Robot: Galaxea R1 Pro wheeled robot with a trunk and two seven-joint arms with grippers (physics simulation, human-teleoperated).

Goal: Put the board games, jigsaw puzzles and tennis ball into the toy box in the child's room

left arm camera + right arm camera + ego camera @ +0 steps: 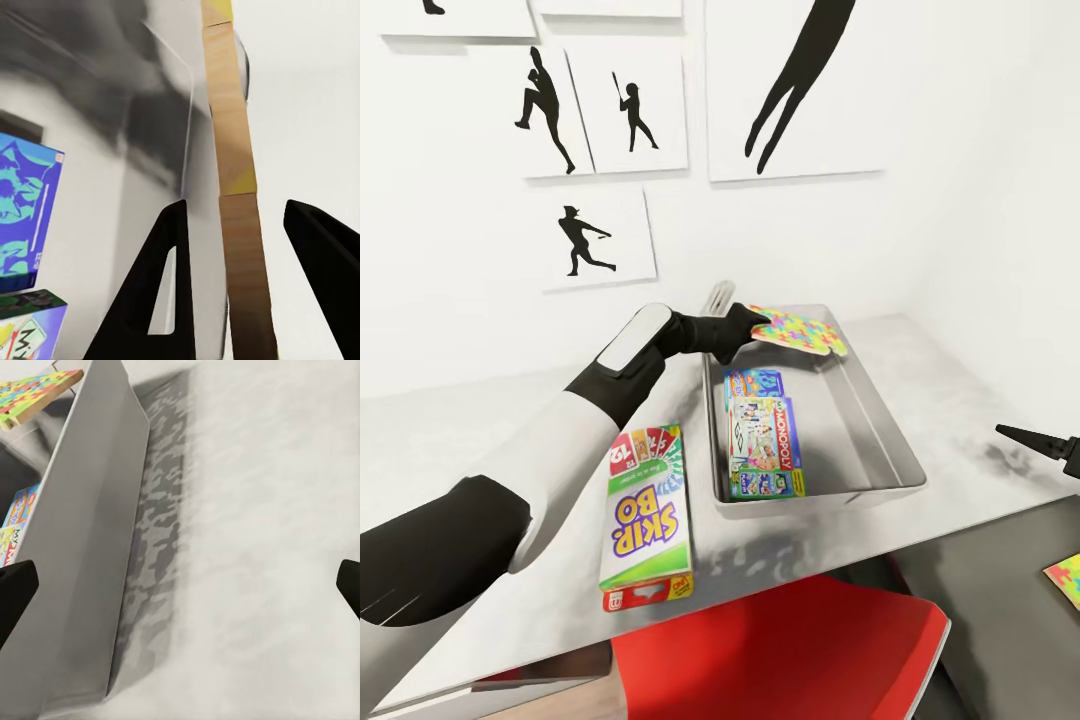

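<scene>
Counter (950, 400), near edge: Skip-Bo board game (647, 515) lying flat. Right gripper (1028, 438): fingers spread wide, holding nothing. Toy box (880, 420): Monopoly board game (762, 447) inside. Far end, above box: left gripper (757, 325), fingers open on either side of the jigsaw puzzle (800, 331).

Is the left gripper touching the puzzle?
Cannot tell. In the left wrist view the puzzle stands edge-on between the left gripper fingers with gaps showing; the head view doesn't show whether they touch.
</scene>
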